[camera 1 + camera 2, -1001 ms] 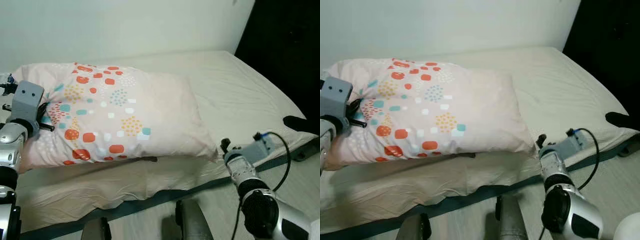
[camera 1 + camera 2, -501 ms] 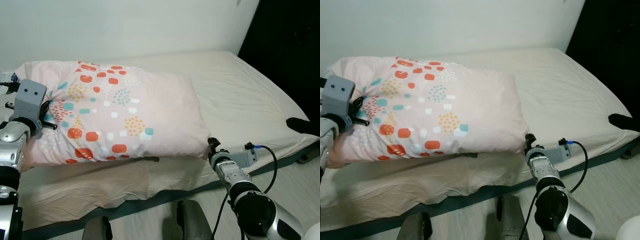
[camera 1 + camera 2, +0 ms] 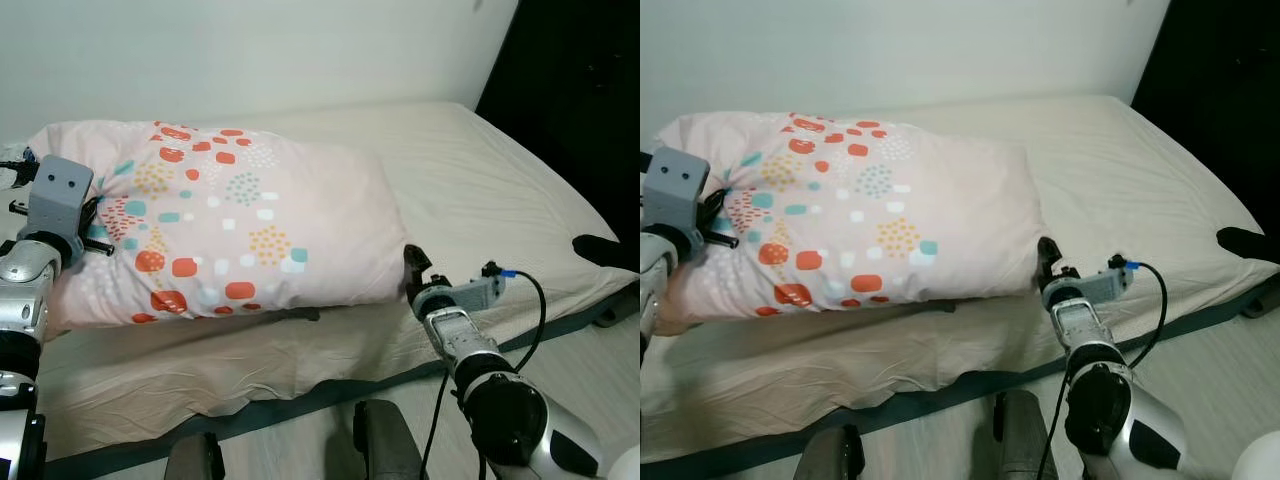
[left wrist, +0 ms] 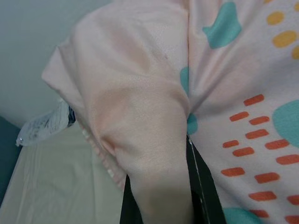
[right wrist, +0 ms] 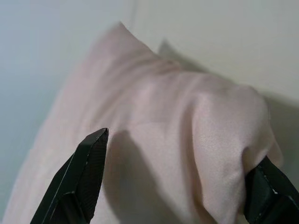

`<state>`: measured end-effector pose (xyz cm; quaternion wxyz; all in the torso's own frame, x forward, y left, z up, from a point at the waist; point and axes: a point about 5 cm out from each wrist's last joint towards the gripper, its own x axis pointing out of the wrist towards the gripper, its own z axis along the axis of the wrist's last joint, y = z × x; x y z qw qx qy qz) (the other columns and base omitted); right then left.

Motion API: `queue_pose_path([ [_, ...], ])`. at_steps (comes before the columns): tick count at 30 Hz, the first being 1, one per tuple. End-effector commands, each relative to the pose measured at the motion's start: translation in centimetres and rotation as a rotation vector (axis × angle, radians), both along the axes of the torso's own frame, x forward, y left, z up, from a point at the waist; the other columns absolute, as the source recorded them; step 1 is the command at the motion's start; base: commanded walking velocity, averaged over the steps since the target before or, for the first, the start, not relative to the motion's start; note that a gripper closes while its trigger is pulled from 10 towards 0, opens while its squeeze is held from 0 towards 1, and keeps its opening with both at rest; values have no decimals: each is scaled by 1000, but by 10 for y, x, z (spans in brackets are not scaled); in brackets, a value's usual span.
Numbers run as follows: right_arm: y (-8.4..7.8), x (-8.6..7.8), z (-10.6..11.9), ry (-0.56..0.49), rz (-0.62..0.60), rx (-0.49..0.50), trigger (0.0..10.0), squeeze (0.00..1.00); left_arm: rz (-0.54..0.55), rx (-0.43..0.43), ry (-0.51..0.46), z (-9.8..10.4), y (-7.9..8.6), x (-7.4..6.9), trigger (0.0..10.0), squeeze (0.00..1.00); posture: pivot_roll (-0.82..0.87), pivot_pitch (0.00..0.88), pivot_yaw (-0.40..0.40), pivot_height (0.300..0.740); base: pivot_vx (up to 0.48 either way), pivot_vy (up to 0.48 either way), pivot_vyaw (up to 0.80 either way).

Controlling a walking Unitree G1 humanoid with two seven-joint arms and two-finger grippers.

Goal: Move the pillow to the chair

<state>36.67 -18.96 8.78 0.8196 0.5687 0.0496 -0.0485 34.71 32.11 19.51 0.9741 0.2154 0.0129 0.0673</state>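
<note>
Pillow [image 3: 230, 235], center-left on the bed [image 3: 480, 190], looks soft, light, floppy: left gripper [image 4: 161, 186] fingers pinch one end; right gripper [image 5: 177, 186] fingers spread wide around its corner.

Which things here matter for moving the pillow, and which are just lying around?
Part of the job:
pillow
left claw, clamped on a fold of it
right claw, open at its corner

Just lying about:
bed
crumpled wrapper
</note>
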Motion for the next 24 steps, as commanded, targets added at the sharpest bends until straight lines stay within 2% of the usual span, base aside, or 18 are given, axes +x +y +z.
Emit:
queue_pose_path([
  [1, -2, 9, 18, -53, -2, -68, 10000, 0, 17, 7, -4, -2, 0, -2, 0, 0, 11, 67, -56, 577, 0, 0, 0],
  [3, -7, 17, 36, -98, -17, -169, 10000, 0, 9, 1, -4, -3, -3, -2, 0, 0, 8, 68, -57, 577, 0, 0, 0],
  [6, -7, 17, 36, -98, -17, -169, 10000, 0, 9, 1, -4, -3, -3, -2, 0, 0, 8, 68, -57, 577, 0, 0, 0],
  [7, -11, 21, 46, -117, -36, -205, 10000, 0, 5, -3, -2, -5, -5, -2, 0, 0, 5, 68, -59, 577, 0, 0, 0],
  [8, -11, 21, 46, -117, -36, -205, 10000, 0, 5, -3, -2, -5, -5, -2, 0, 0, 5, 68, -59, 577, 0, 0, 0],
  [10, -15, 29, 68, -113, -49, -436, 10000, 0, 0, -16, 7, -12, -9, -4, 0, 0, 0, 66, -61, 577, 0, 0, 0],
  [11, -15, 29, 68, -113, -49, -436, 10000, 0, 0, -16, 7, -12, -9, -4, 0, 0, 0, 66, -61, 577, 0, 0, 0],
  [12, -14, 31, 74, -113, -41, -521, 10000, 0, 0, -22, 11, -15, -11, -4, 0, 0, 0, 64, -63, 577, 0, 0, 0],
  [13, -11, 33, 74, -72, -2, -635, 10000, 0, 0, -28, 15, -17, -12, -5, 0, 0, 0, 63, -66, 577, 0, 0, 0],
  [14, -11, 33, 74, -72, -2, -635, 10000, 0, 0, -28, 15, -17, -12, -5, 0, 0, 0, 63, -66, 577, 0, 0, 0],
  [15, -7, 33, 70, -11, 45, -757, 10000, 0, 1, -32, 18, -19, -14, -5, 0, 0, 1, 61, -68, 577, 0, 0, 0],
  [16, -7, 33, 70, -11, 45, -757, 10000, 0, 1, -32, 18, -19, -14, -5, 0, 0, 1, 61, -68, 577, 0, 0, 0],
  [18, -1, 31, 60, 79, 119, -938, 10000, 0, 3, -38, 20, -21, -17, -5, 0, 0, 0, 61, -70, 577, 0, 0, 0],
  [19, 0, 30, 57, 96, 136, -983, 10000, 0, 5, -39, 21, -22, -17, -6, 0, 0, 1, 61, -71, 577, 0, 0, 0],
  [20, 0, 30, 57, 96, 136, -983, 10000, 0, 5, -39, 21, -22, -17, -6, 0, 0, 1, 61, -71, 577, 0, 0, 0],
  [21, 0, 30, 56, 102, 143, -1003, 9059, 0, 7, -40, 21, -22, -18, -6, 0, 0, 1, 61, -71, 577, 0, 0, 0],
  [22, 1, 29, 53, 109, 139, -968, 0, 0, 8, -40, 21, -22, -19, -5, 0, 0, 3, 59, -73, 577, 0, 0, 0],
  [24, 1, 29, 53, 109, 139, -968, 0, 0, 8, -40, 21, -22, -19, -5, 0, 0, 3, 59, -73, 577, 0, 0, 0],
])
